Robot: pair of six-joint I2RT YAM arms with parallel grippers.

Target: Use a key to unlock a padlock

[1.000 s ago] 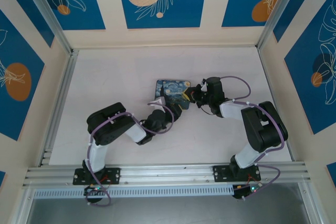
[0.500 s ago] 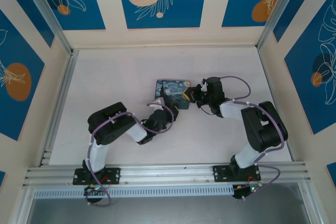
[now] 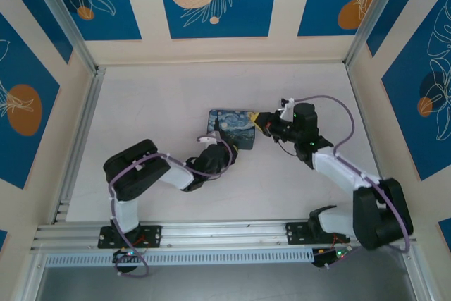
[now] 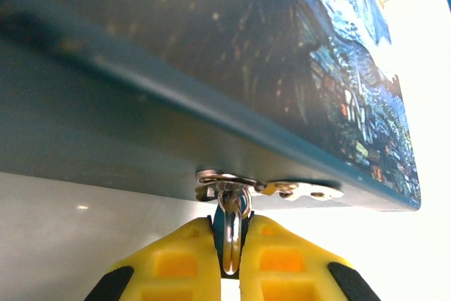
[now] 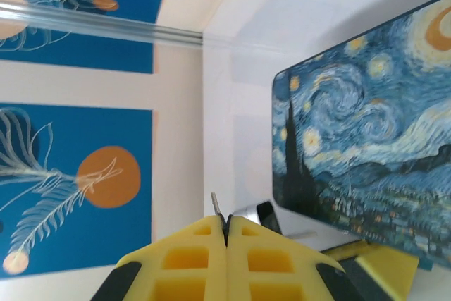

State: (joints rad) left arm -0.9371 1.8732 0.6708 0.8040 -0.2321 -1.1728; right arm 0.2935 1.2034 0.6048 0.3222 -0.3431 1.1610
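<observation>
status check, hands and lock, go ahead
Left hand shut on padlock, hung from latch on tin. Right hand shut on key, tip poking out, beside tin. Key not yet in padlock.

The tin [image 3: 229, 125] sits mid-table and blocks the middle. Its near-right corner is crowded. Your left gripper [image 3: 235, 147] is pressed up to the tin's near side, fingers [image 4: 183, 262] pinched on the padlock [image 4: 230, 239] right under the latch [image 4: 299, 190] — no gap to slip through there. Your right gripper [image 3: 262, 119], pinched on the key [image 5: 217, 208], sits just beside the tin's right end, so the 2 arms fence off that side. Bare table [image 3: 148, 103] lies open left of the tin and beyond it — up to the back wall [image 3: 211, 51] and the side rail [image 3: 81, 132].
</observation>
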